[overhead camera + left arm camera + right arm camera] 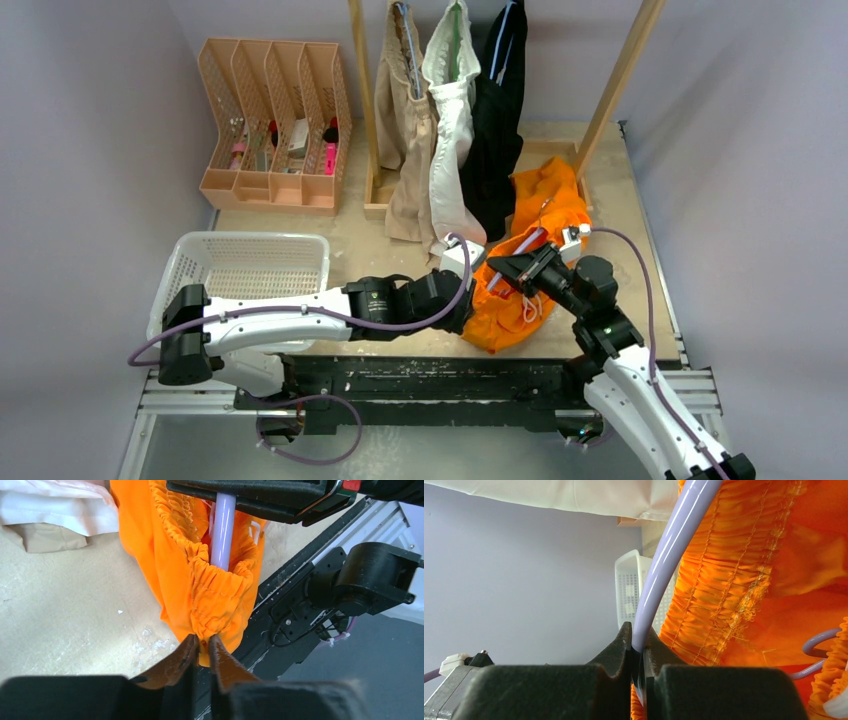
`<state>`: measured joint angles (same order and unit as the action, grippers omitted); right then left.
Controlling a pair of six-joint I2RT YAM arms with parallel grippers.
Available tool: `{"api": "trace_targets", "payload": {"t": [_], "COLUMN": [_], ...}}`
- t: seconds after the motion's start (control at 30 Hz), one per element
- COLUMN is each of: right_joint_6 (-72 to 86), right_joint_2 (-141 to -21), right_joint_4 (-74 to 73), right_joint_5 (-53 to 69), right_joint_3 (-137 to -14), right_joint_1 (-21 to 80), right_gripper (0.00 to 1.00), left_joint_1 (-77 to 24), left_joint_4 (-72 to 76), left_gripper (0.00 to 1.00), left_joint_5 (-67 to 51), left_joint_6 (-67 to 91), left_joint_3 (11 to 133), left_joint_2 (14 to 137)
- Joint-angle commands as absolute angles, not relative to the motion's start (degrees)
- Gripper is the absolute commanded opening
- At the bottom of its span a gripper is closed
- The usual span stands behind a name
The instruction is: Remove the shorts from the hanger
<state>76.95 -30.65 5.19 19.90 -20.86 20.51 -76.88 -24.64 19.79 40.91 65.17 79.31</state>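
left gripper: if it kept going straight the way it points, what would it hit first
The bunched waistband of the orange shorts, which sits right between the tips of the left gripper. Behind it the lavender hanger probably comes next, though depth is unclear.

Overhead rear view, close wrist views, sharing orange shorts (pixel 548 196)

A robot lab cell: grey walls (pixel 90 150) enclosing a plywood table (pixel 270 222) on aluminium rails (pixel 200 400)

Orange shorts (pixel 538 205) heaped on table (pixel 625 200), waistband around lavender hanger (pixel 222 530); beige pair (pixel 400 130), white pair (pixel 450 130), black pair (pixel 500 120) on rack (pixel 620 80) behind.
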Motion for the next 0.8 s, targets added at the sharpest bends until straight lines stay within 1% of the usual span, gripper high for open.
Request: {"api": "trace_targets", "payload": {"t": [0.0, 0.03, 0.17, 0.33, 0.47, 0.77], "right_joint_6": [76.73, 76.66, 77.13, 74.16, 73.16, 75.51], "right_joint_2": [-28.91, -28.76, -27.86, -27.08, -28.1, -27.89], "right_joint_4": [6.16, 5.8, 4.46, -3.38, -7.92, -3.65], "right_joint_5": [18.38, 18.34, 18.07, 7.95, 2.61, 3.87], "right_joint_3": [-23.05, -22.95, -23.94, -31.36, -35.1, -34.39], "right_joint_1": [20.48, 20.48, 20.48, 20.39, 20.41, 20.39], "right_gripper": [0.0, 0.0, 0.0, 0.0, 0.0, 0.0], "left_joint_1": [-76.22, -76.14, -76.0, -75.99, -76.02, -76.02], "left_joint_4": [-21.97, -21.75, -21.9, -22.26, -20.48, -18.76], "left_gripper": [0.04, 0.0, 0.0, 0.0, 0.0, 0.0], "left_joint_5": [18.85, 18.7, 19.16, 19.6, 19.07, 17.66], "left_joint_6": [40.03, 40.18, 40.7, 43.01, 46.13, 50.13], "left_joint_3": [66.62, 66.26, 64.42, 59.16, 53.21, 46.88], "left_joint_2": [78.9, 78.68, 77.02, 72.46, 68.25, 65.6]}}
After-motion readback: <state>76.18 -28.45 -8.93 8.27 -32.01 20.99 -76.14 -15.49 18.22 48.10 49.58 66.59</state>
